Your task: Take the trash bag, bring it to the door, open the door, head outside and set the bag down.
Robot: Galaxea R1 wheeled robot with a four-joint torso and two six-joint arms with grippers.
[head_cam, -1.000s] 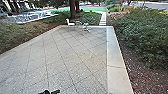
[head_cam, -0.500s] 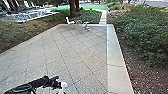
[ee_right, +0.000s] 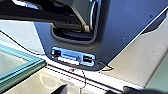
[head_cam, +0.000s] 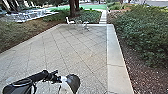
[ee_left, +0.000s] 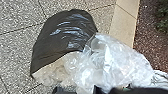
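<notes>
Reaching in from the left of the head view, my left gripper (head_cam: 58, 79) is shut on the pale, see-through part of the trash bag (head_cam: 73, 82), whose black part bulges beside it. The bag hangs in front of the robot over the paving. In the left wrist view the trash bag (ee_left: 66, 32) shows its shiny black part and crumpled clear plastic, with my left gripper (ee_left: 85, 89) at the clear plastic. In the right wrist view my right gripper (ee_right: 95, 90) stands open, with nothing between its fingers.
A paved patio (head_cam: 75, 50) stretches ahead, with a pale border (head_cam: 116, 57) on the right. Beyond that border are mulch and a large bush (head_cam: 147, 35). A white chair (head_cam: 70, 21) stands at the far edge. A glass-like panel edge (ee_right: 22, 67) lies near the robot's base.
My left arm has come up and forward into the head view, bringing the trash bag with it. The bag's black part now shows there.
</notes>
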